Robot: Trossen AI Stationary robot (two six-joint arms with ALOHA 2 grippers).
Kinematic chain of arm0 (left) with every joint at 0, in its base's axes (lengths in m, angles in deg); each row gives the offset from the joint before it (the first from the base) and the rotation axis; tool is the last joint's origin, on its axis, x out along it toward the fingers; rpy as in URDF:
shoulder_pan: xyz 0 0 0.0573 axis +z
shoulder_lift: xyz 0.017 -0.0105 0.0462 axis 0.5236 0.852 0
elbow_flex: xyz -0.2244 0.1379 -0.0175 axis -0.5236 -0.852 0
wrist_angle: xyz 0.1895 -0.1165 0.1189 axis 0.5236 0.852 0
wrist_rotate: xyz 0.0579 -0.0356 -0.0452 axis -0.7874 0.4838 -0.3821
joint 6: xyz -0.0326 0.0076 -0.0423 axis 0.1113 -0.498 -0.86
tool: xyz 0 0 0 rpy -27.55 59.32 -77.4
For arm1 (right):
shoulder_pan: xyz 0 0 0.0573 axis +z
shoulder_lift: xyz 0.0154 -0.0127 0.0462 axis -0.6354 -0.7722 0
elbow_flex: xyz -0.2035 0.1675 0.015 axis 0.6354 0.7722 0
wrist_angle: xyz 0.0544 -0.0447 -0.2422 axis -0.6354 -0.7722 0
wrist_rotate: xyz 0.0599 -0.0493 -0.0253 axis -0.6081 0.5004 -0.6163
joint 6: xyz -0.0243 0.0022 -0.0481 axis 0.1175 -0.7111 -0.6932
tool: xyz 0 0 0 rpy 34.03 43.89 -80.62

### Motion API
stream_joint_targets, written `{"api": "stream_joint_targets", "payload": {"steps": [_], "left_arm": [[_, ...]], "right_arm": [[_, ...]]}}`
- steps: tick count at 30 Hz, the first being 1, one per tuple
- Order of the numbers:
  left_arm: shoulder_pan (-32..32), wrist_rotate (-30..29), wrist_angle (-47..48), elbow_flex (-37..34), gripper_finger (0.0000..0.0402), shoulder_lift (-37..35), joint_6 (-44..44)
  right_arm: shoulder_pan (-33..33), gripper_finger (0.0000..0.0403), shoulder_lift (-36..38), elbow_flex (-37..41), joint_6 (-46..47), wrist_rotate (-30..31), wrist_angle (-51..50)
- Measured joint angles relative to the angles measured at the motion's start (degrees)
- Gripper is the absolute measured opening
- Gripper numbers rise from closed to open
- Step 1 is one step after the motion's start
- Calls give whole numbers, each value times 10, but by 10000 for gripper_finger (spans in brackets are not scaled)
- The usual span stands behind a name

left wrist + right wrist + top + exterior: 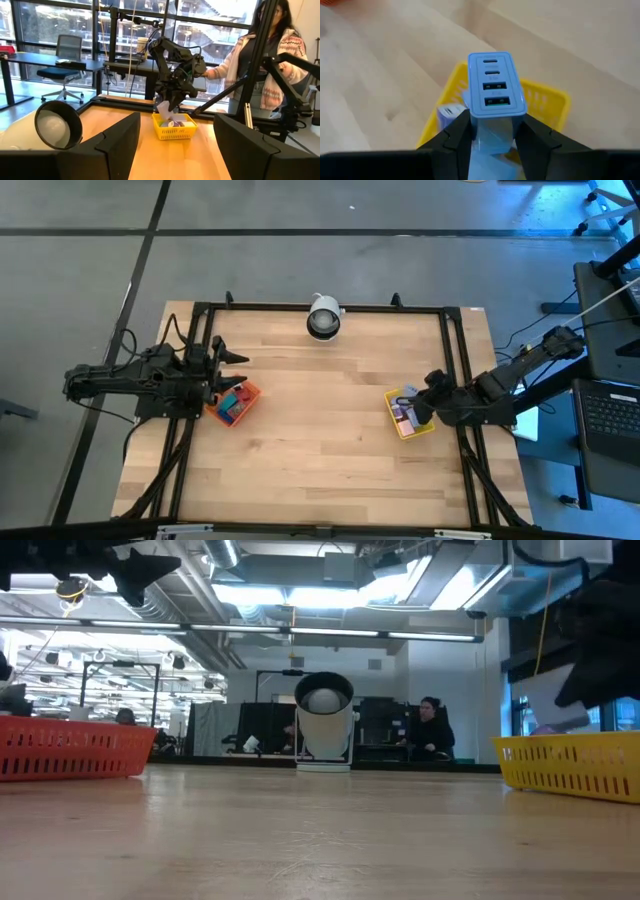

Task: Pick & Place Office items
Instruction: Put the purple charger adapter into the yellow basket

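My right gripper [492, 122] is shut on a light blue charger block [495, 82] with several ports, over the yellow tray [547, 100], which holds other small items [449, 114]. In the high view this gripper [418, 408] is at the tray's [398, 425] right side. My left gripper [238, 370] hangs open above the far edge of the orange tray [250, 392]. That tray holds red, teal and dark blue office items [230, 405]. The left wrist view looks between its open fingers [117, 145] across the table to the yellow tray [175, 131]. My right gripper pinches the charger block between its two fingers, on the block's two long sides near its rear end [492, 135]. The fingers [457, 135] lie along the block. Its ported face [494, 75] sticks out past the fingertips, over the tray.
A white lamp stands at the middle of the table's far edge. A black frame [330, 307] runs round the table. Bare wood [320, 420] lies between the two trays. A person [272, 55] stands beyond the table behind the right arm.
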Motion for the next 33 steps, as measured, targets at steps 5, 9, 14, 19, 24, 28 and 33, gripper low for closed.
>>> {"api": "stream_joint_targets", "payload": {"steps": [5, 9, 14, 19, 24, 28, 33], "left_arm": [[0, 4, 7, 0, 248, 0, 0], [0, 4, 10, 0, 248, 0, 10], [0, 4, 11, 0, 248, 0, -1], [0, 4, 14, 0, 249, 3, -13], [0, 4, 17, 0, 249, 4, -20], [0, 4, 31, 0, 248, 4, -20], [0, 4, 48, 0, 248, 4, -26]], "right_arm": [[-1, 125, -31, -4, 35, -18, -3], [-5, 125, -42, -5, 37, -18, 0], [-20, 125, -56, -6, 39, -20, 7], [-24, 125, -68, -6, 36, -12, 37], [-18, 125, -69, -55, -1, 5, 43], [-19, 125, -73, -69, -14, 14, 38], [-16, 125, -96, -61, 25, -16, 32]]}}
